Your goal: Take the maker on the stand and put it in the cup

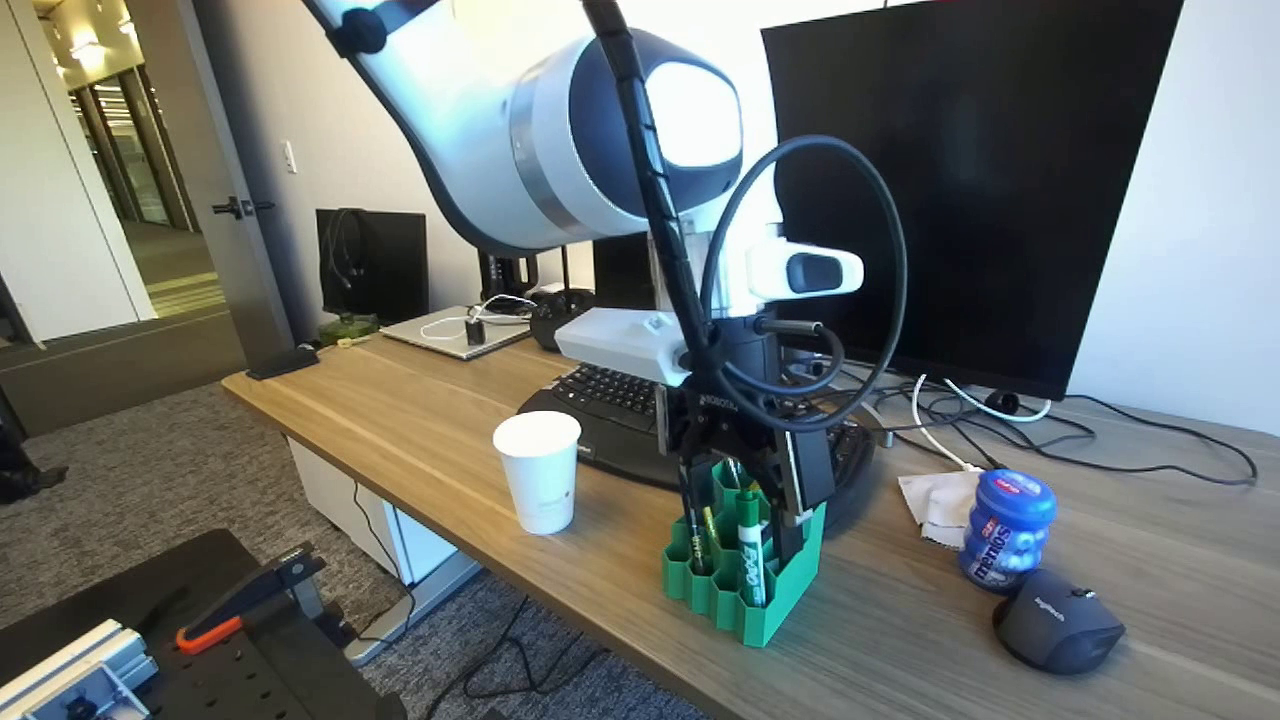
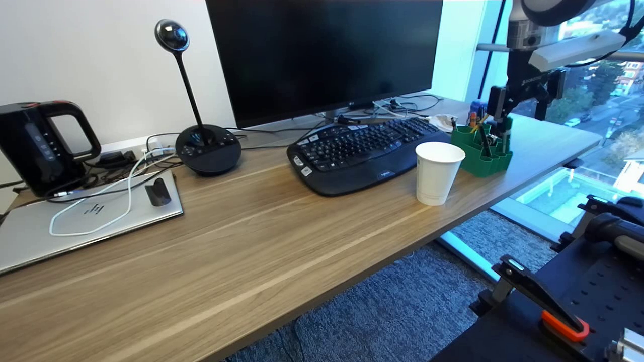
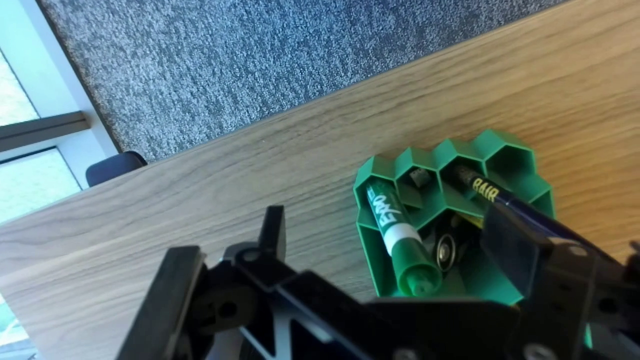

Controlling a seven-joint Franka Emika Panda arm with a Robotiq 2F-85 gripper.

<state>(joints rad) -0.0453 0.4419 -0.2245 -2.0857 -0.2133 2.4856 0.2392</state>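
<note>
One white cup (image 1: pixel 540 480) in an exterior view, upright on the table (image 1: pixel 430 390); one green pen holder (image 1: pixel 797 590) near it; one green marker (image 1: pixel 752 562) in a corner slot of the holder, near-upright; pincer (image 1: pixel 745 490) spread wide over the holder, gripping nothing; one blue Mentos tub (image 1: pixel 1008 530); one mouse (image 1: pixel 1058 622) just beside the tub.

In an exterior view, cup upright; one kettle (image 2: pixel 30 146), one laptop (image 2: pixel 94 221), one keyboard (image 2: pixel 367 151); one round camera head (image 2: pixel 172 36), seen only here; holder shows an orange pen (image 2: pixel 473 118) and a yellow stick (image 2: pixel 479 124); marker hard to pick out.

Wrist view looks down into the slots; marker between the pincer's two parted fingers, not seen touching either, cap toward camera; one dark pen (image 3: pixel 505 199) in another slot, "BAIR" lettering readable only here; one metal-ringed item (image 3: pixel 445 252), unclear what.
</note>
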